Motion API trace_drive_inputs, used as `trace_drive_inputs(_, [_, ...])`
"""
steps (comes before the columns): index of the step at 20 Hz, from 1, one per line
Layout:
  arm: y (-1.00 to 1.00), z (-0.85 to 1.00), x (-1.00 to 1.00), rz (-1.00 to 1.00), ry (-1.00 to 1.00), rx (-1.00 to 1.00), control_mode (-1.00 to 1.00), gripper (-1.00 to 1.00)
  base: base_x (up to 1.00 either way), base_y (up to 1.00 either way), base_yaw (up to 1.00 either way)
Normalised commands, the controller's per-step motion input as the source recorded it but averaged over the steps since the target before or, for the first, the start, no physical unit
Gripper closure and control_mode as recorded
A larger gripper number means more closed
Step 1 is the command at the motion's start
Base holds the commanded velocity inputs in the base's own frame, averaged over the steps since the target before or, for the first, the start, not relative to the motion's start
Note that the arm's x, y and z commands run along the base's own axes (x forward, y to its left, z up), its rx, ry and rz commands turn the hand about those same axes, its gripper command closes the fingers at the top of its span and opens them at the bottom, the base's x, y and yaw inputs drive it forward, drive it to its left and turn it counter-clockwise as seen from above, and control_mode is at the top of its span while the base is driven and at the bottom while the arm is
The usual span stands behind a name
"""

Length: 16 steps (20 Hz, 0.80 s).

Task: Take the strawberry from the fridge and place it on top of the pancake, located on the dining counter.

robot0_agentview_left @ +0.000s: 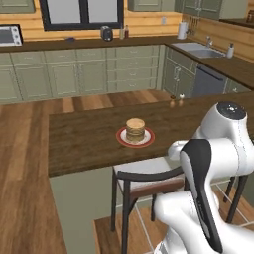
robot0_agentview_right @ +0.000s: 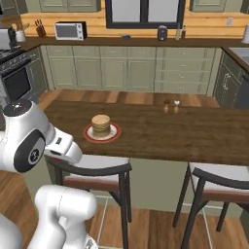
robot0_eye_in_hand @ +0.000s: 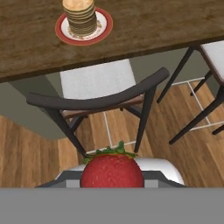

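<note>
So the gripper (robot0_eye_in_hand: pixel 112 183) has the strawberry (robot0_eye_in_hand: pixel 112 170) pinched between its jaws, closed in tight on the fruit, green leafy cap up in the hand view. It hangs above a stool (robot0_eye_in_hand: pixel 98 94) with a pale seat and dark curved backrest, tucked under the dining counter (robot0_eye_in_hand: pixel 166 22). The pancake (robot0_eye_in_hand: pixel 79 16) stack sits on its red-rimmed white plate (robot0_eye_in_hand: pixel 61 30) on the dark wood top, well apart from the strawberry. From the right base view, two little shakers (robot0_agentview_right: pixel 171 106) stand further along the counter
</note>
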Motion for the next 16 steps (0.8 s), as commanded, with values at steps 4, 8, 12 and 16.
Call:
trace_drive_inputs(4, [0.0,0.0,0.0,0.0,0.0,0.0,1.0,1.0,0.99,0.24,0.13])
trace_drive_inputs(8, [0.0,0.0,0.0,0.0,0.0,0.0,1.0,1.0,0.49,0.04,0.01])
trace_drive_inputs(12, [0.0,0.0,0.0,0.0,0.0,0.0,1.0,1.0,0.0,0.0,0.0])
trace_drive_inputs(16, [0.0,0.0,0.0,0.0,0.0,0.0,1.0,1.0,0.0,0.0,0.0])
